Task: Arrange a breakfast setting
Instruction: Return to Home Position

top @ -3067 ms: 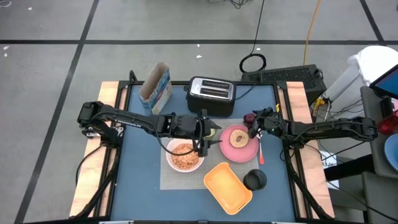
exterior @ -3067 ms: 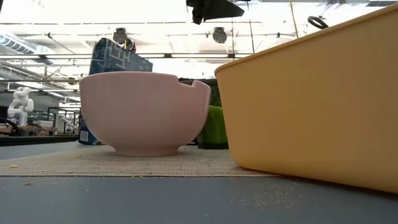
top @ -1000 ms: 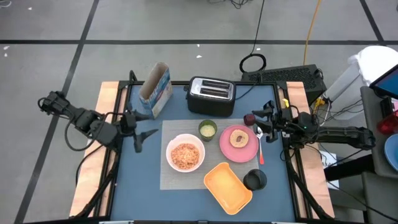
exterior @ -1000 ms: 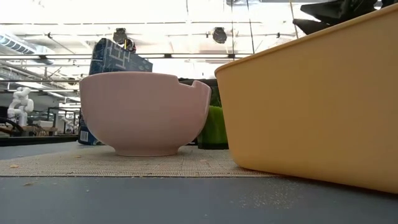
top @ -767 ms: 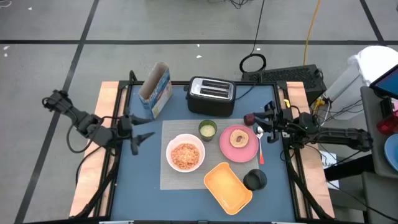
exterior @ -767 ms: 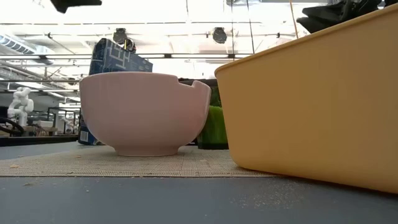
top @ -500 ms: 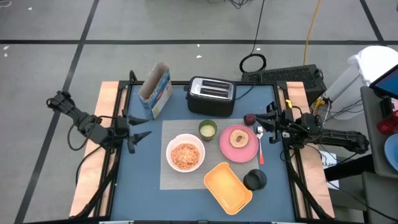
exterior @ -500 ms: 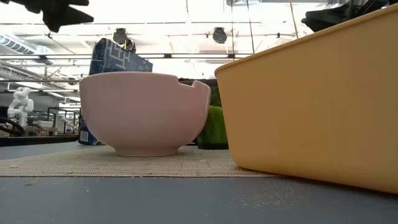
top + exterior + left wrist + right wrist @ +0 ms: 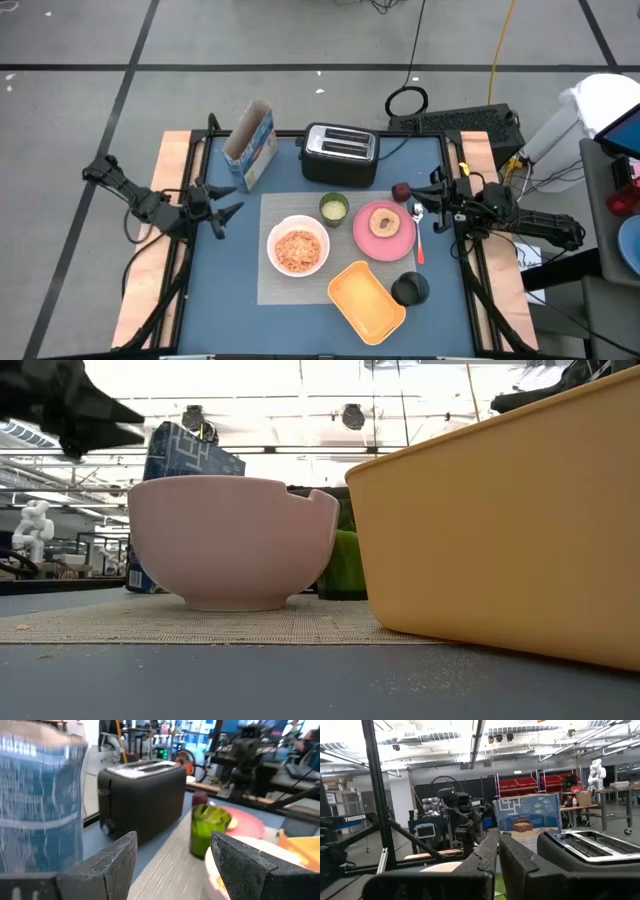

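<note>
Both arms have drawn back sideways, left tool [image 9: 228, 212] gaping empty, right tool [image 9: 433, 193] closed empty.

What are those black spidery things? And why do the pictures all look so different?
They are two robot arms, each ending in a pinching gripper. One picture looks straight down from above. One peeks across the tabletop. Two come from little cameras on the arms' wrists.

The left gripper is open, near the table's left edge. The right gripper is shut, near the right edge. Neither holds anything.

On the grey mat sit a bowl of cereal, a green cup and a pink plate with a bagel. An apple and an orange spoon lie beside the plate. A toaster and a cereal box stand behind. An orange tray and a black cup are in front.
</note>
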